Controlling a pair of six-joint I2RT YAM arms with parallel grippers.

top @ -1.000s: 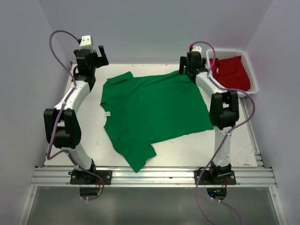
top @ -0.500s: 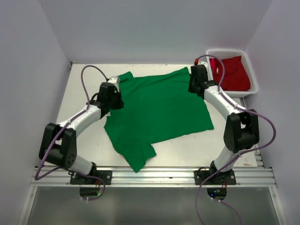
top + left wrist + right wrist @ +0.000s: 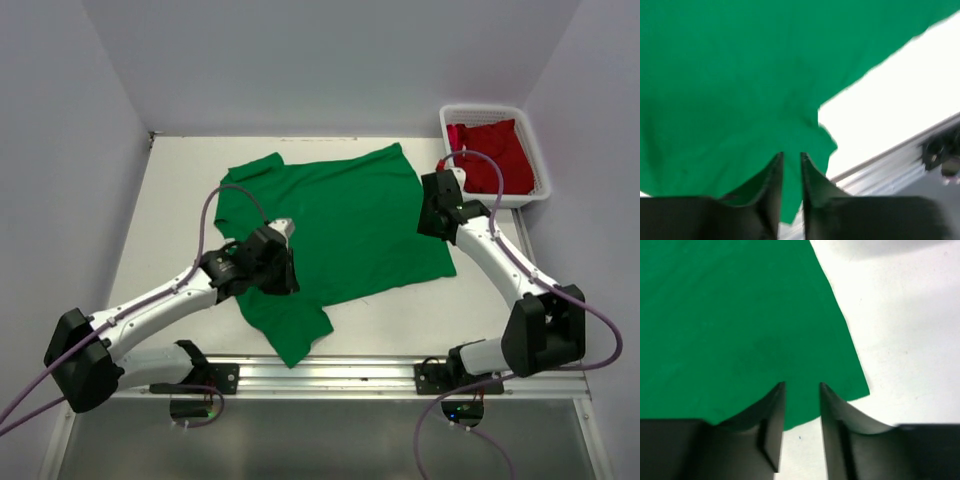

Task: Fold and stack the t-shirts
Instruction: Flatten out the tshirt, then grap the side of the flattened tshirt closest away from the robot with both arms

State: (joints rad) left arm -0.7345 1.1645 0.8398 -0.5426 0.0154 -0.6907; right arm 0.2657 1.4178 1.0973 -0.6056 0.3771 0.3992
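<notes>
I am looking down on the table, which is carrying the whole job. The green t-shirt is lying spread flat across its middle, neck toward the left and hem toward the right. I judge it is lying open like that so that each arm is getting an edge of its own.

The white basket is sitting at the far right corner. The red t-shirt is lying bunched inside it, well apart from the fold area. I take it to be waiting its turn for the stack.

I am hanging the left gripper over the shirt's near-left part, just where the near sleeve is branching off. Its jaws are showing only a thin slit, and I am seeing no cloth gathered between them.

I am holding the right gripper over the hem's near corner, jaws a little wider but narrow too, gripping nothing. With the two at opposite ends, I am judging that a grasp for the first fold is being lined up.
</notes>
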